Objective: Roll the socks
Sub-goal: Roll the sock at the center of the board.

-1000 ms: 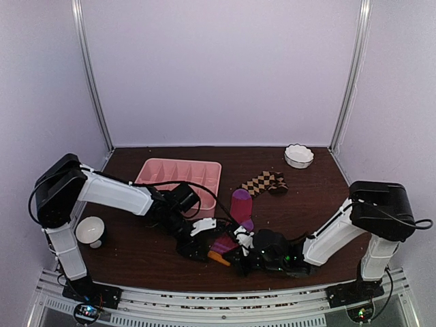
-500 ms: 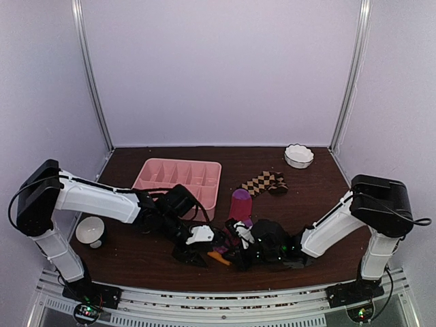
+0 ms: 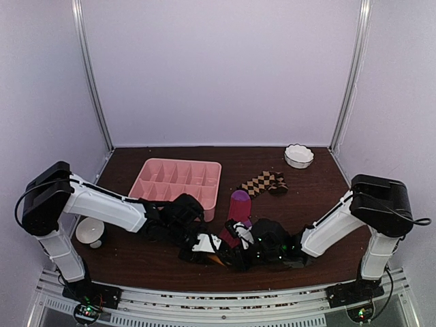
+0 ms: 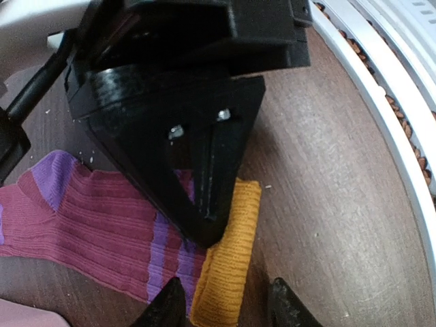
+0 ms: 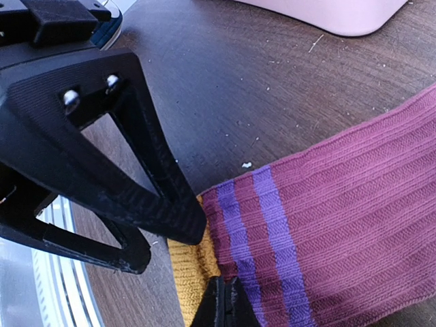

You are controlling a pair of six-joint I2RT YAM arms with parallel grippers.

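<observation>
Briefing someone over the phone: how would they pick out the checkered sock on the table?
Start at the pink tray at the back left of the table. Just right of it, short of the white bowl in the far right corner, lies the checkered sock. It alone is brown-and-tan checked; the magenta sock sits nearer the front.

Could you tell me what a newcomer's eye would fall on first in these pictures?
The two grippers nose to nose at the near edge of the table stand out first. The right gripper is pinched on the orange cuff of the pink sock, and the left gripper stands open astride that cuff. Behind them the checkered sock lies apart, right of the pink tray.
</observation>
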